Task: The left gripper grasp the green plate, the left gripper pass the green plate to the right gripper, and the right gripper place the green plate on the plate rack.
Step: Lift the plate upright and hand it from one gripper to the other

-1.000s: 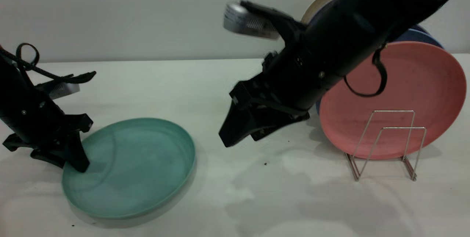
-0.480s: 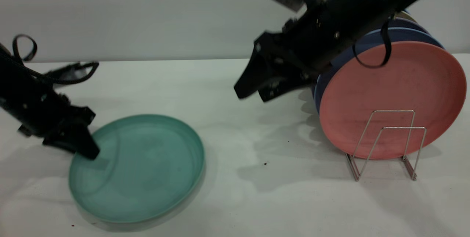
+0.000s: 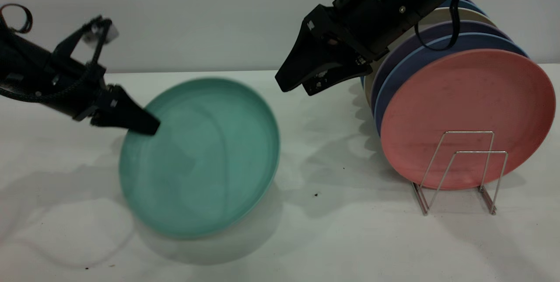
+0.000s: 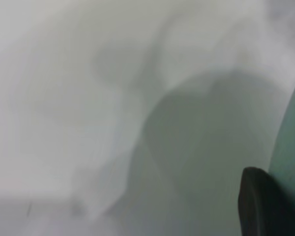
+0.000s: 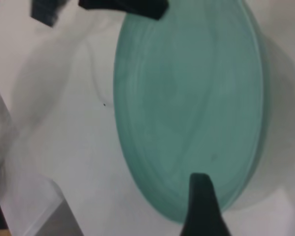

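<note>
Your slim black left gripper (image 3: 142,125) reaches in low from the left, fingers clamped on the round teal-green plastic plate's (image 3: 201,155) upper-left rim. The plate is tilted up, face toward the camera, lower edge near the table. Your bulky black right gripper (image 3: 302,83) hangs parted above, holding nothing.

The green plate (image 3: 205,159), at the lower left of the frame, looks like matt plastic, smooth, with faint swirl marks across its face and no shine. The salmon-pink plate (image 3: 470,107) at the right has the same dull plastic look, lightly speckled. The plate rack (image 3: 463,172) in front of it is thin bare wire, silvery metal with a soft gleam. The left gripper (image 3: 144,125) is matt black, with a woven-looking black cable beside it. The right gripper (image 3: 302,83), at the upper middle, is black too, slightly glossier, with small bright metal bolts. The desk (image 3: 341,238) is white, smooth and matt.
</note>
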